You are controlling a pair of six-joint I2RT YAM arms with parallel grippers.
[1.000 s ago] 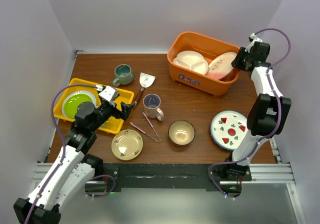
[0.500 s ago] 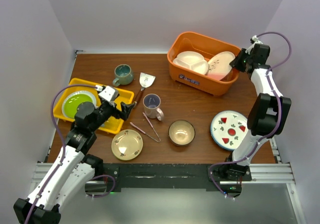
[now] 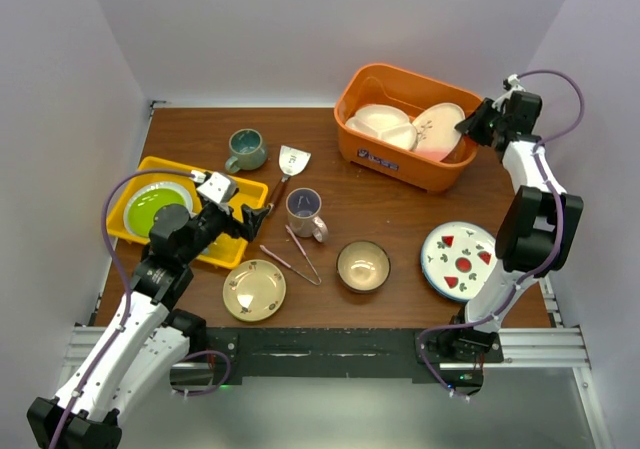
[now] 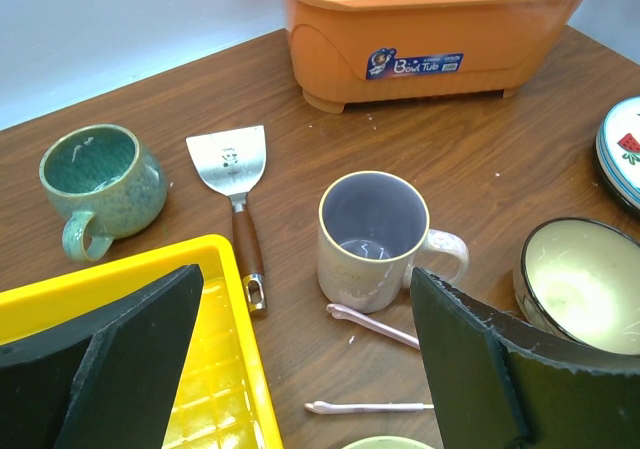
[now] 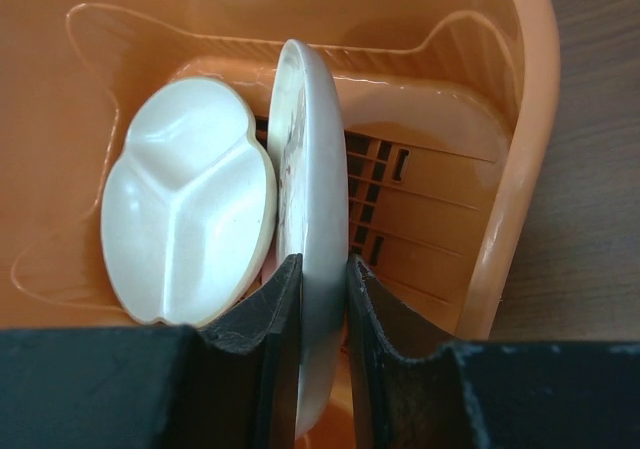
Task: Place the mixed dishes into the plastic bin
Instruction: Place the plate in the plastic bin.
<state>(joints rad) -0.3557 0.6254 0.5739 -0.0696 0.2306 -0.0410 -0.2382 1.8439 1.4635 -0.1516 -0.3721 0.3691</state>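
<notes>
The orange plastic bin (image 3: 400,166) stands at the back right. In it a white divided plate (image 3: 383,124) lies beside a pink floral plate (image 3: 440,129) that stands on edge. My right gripper (image 5: 323,279) is shut on the rim of that floral plate (image 5: 310,169), inside the bin (image 5: 510,169). My left gripper (image 4: 305,294) hangs open and empty over the yellow tray's edge, just before the lavender mug (image 4: 370,239). On the table are a teal mug (image 3: 243,150), a bronze bowl (image 3: 363,265), a cream plate (image 3: 254,289) and a watermelon plate (image 3: 459,259).
A yellow tray (image 3: 240,187) at the left holds a lime-green plate (image 3: 155,207). A metal spatula (image 3: 290,164) and thin pink tongs (image 3: 295,254) lie near the lavender mug (image 3: 304,210). White walls close in the table on three sides.
My right jaws have closed on the floral plate, which now stands a little more upright and further inside the bin. The left arm has not moved.
</notes>
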